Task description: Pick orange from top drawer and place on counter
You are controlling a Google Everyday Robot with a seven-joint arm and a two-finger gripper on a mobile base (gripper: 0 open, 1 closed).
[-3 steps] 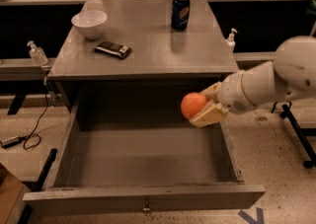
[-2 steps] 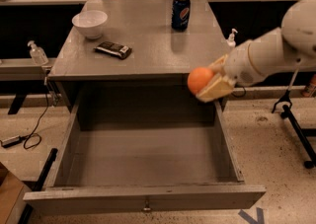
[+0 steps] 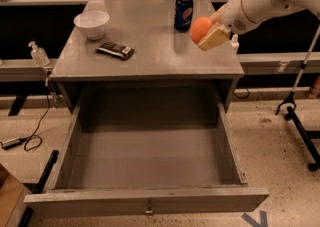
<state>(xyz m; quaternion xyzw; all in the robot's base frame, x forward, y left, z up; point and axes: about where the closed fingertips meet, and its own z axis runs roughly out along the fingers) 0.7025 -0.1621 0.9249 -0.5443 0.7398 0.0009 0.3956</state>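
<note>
Gripper point(image 3: 212, 30) clamped on orange point(image 3: 200, 30), held over the right side of the counter point(image 3: 150, 56)

Arm comes in from the far right; tan fingers point(image 3: 216, 37) closed around the orange, which sits just right of the soda can point(image 3: 183, 12); the orange is clear of the counter; white bowl point(image 3: 91, 23) at far left of the counter; dark packet point(image 3: 115, 50) just nearer than the bowl; top drawer point(image 3: 145, 202) pulled out toward the near side, small metal pull point(image 3: 148, 210) on its front panel; clear bottle point(image 3: 39, 53) left of the cabinet.
</note>
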